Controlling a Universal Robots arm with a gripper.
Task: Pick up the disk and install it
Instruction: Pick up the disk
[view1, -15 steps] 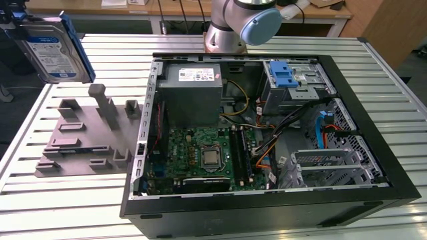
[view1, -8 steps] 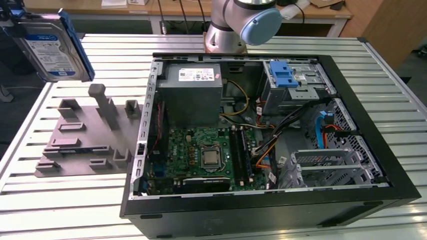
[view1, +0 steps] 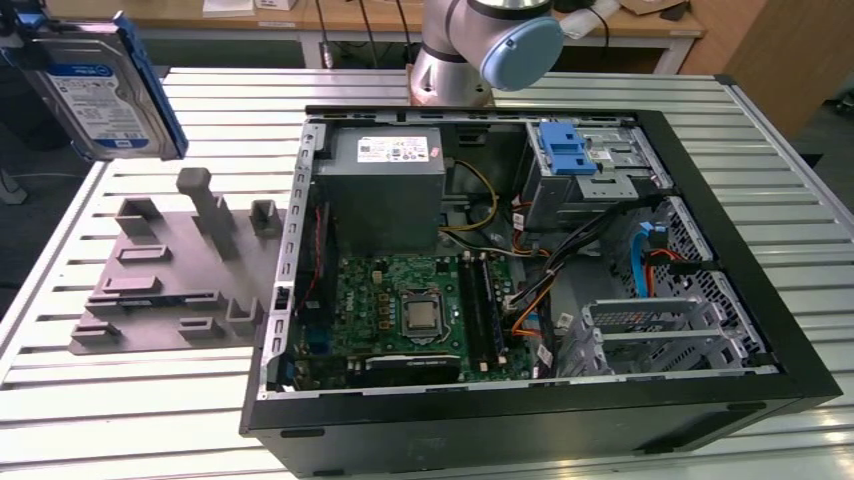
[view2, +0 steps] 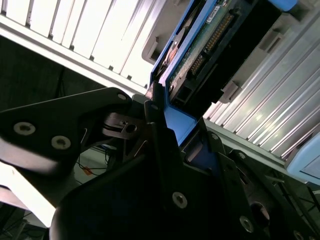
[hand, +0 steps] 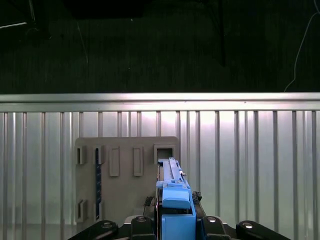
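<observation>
I am holding the disk (view1: 110, 98) in the gripper (view2: 181, 131). In the second wrist view the dark fingers (view2: 156, 120) are pressing on its blue bracket (view2: 176, 125) from both sides, with only the plastic between them. In the exterior view the disk is hanging in the air by the worktop's (view1: 160, 400) far corner on the exterior view's left. It is standing on edge and leaning a little, and its white-and-blue label is facing the camera. It is touching nothing below. The grey fixture plate (view1: 167, 275) with its upright posts is lying flat under it and nearer to me, well apart from the disk. In the first wrist view I am looking along the disk's thin edge (hand: 171, 175), which is pointing out over that same plate (hand: 122, 170) and the slatted worktop (hand: 250, 160). The second wrist view is showing me the disk's underside, with its green circuit board and connector pins (view2: 205, 42). The open computer case (view1: 747, 330) is lying on its side over the worktop's half on the exterior view's right. Inside it, the grey power-supply box (view1: 387, 185) is sitting toward the far edge, and the drive cage (view1: 587, 165) with its blue latch is occupying the case's far corner. The green motherboard (view1: 400, 305) is lying toward the near edge. The arm's base (view1: 461, 60) is standing at the worktop's far edge, just behind the case.
</observation>
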